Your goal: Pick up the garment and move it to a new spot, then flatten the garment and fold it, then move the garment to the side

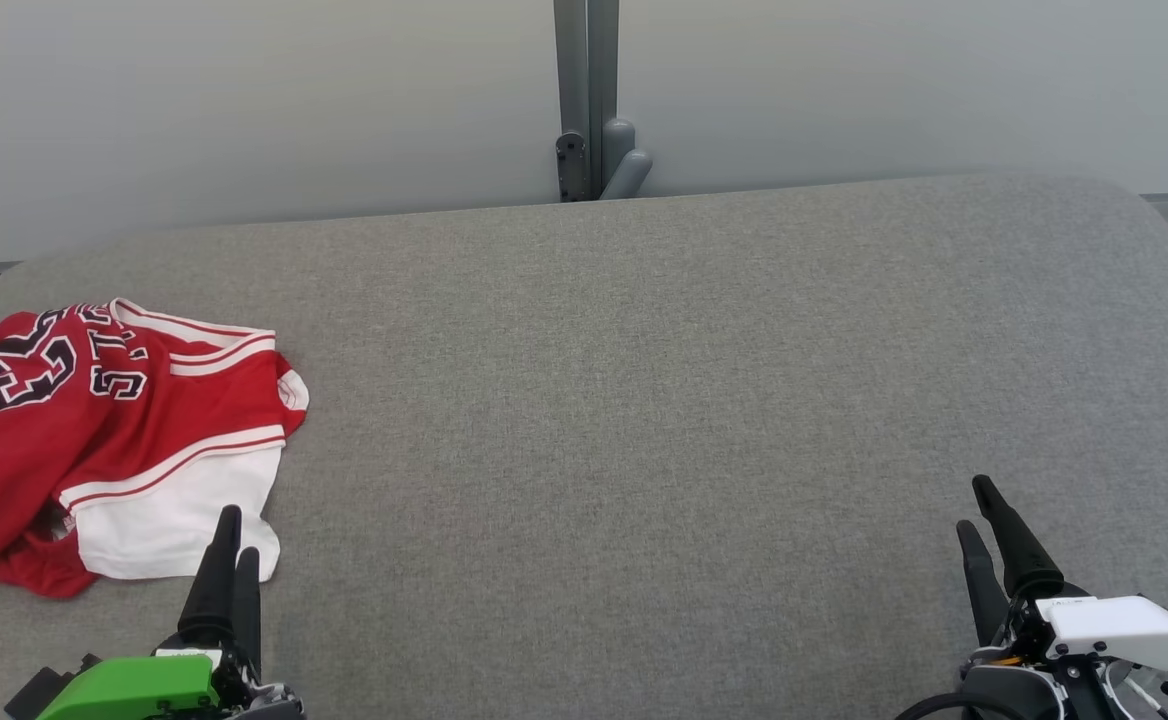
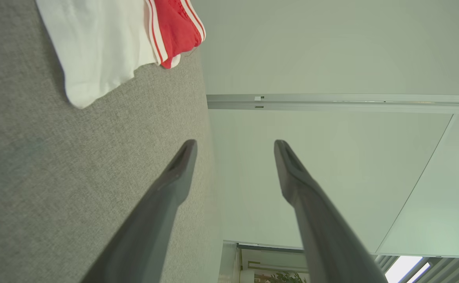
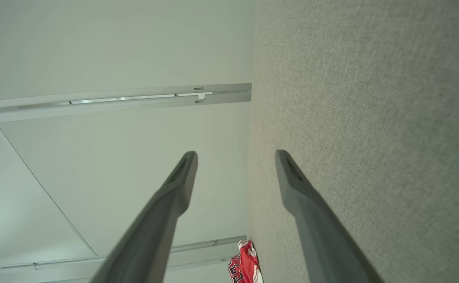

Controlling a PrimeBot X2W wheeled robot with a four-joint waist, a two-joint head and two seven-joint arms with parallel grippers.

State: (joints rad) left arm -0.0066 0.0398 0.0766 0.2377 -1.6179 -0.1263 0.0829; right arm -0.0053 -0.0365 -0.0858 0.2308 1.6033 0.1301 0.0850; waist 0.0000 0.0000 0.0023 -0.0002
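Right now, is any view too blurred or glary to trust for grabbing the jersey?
Head view: even, soft light, jersey sharp, no glare. Left wrist view: white hem crisp, left hand slightly soft close to the lens. Right wrist view: jersey tiny at the bottom edge, cut off.

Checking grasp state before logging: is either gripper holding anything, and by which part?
Nothing held. Left gripper and right gripper are open and empty; the jersey lies free on the grey surface.
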